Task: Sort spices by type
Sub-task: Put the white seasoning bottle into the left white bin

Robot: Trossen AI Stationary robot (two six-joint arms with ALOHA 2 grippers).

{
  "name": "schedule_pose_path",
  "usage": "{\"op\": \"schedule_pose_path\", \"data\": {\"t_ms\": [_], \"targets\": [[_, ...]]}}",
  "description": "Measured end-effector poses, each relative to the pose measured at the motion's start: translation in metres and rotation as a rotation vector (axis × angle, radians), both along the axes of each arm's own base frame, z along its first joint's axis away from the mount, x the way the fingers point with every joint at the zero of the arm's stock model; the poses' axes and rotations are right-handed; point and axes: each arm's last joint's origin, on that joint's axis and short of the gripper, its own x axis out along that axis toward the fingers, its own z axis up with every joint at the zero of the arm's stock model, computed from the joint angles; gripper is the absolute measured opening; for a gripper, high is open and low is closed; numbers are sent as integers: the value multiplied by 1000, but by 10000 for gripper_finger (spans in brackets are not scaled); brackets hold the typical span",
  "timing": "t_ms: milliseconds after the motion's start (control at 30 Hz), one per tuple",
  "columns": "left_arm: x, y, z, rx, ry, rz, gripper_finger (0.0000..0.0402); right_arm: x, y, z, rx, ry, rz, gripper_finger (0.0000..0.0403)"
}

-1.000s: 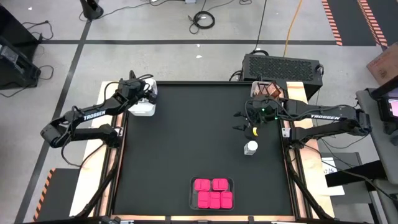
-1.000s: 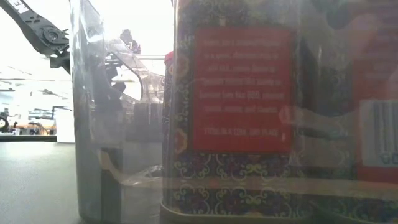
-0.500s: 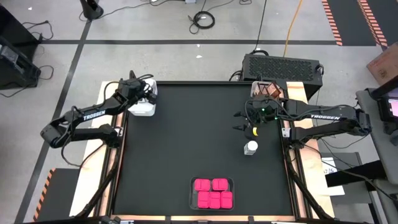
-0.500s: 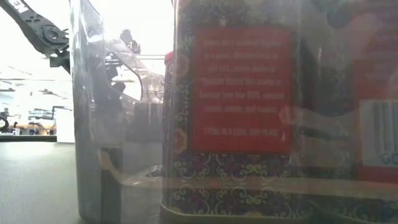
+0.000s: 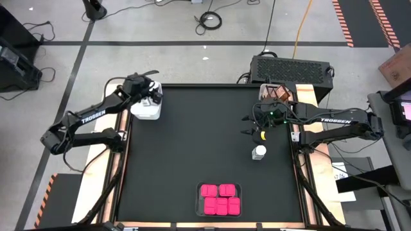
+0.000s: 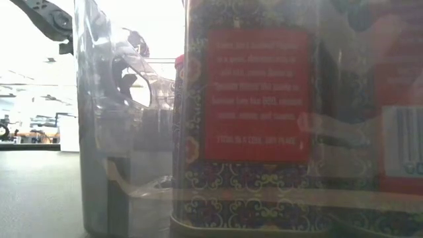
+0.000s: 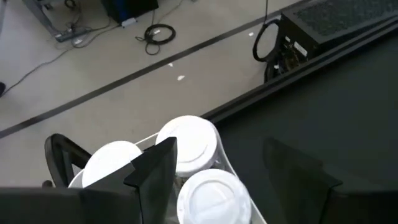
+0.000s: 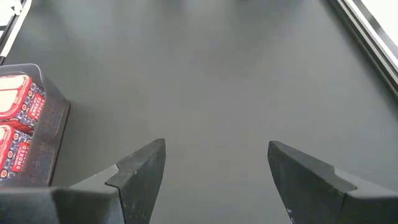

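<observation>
nearest me, at the front edge of the counter (image 5: 192, 141), the pink boxes (image 5: 220, 199) sit packed together in their dark tray (image 5: 218, 186); that group looks done. farther in, toward the right side, one clear jar with a white lid (image 5: 259, 153) stands alone on the bare mat, apparently the last piece unsorted. my right tool (image 5: 257, 128) hangs just beyond it, jaws spread and empty; its wrist view shows only open mat between the fingers (image 8: 140, 165), with the pink boxes off to one side. so the jar lies just on the near side of that tool, upright, long axis vertical. the right arm is by far the nearer one.

at the far left corner, my left tool (image 5: 146, 92) hovers over the white tray (image 5: 146, 114), jaws apart and holding nothing, the white-lidded jars (image 7: 186, 144) right below it. at the far right corner sit the brown jars (image 5: 277, 95).

i judge the next pick belongs to the right arm, drawing back toward me over the lone jar.
</observation>
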Motion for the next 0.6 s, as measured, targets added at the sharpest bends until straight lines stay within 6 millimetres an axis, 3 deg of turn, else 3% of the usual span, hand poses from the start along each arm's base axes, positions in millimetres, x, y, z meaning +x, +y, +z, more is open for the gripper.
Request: {"op": "schedule_pose_path", "data": {"t_ms": [133,333,467,600], "targets": [[5,1,18,-18,-13,-41,238,0,0,0,0,0,0,279],[20,-3,55,-15,-137,-235,238,0,0,0,11,1,-8,279],[36,-14,79,41,-195,-433,238,-2,0,-2,53,27,-37,279],[56,-33,89,113,-249,-676,238,-6,2,-6,98,85,-49,279]]}}
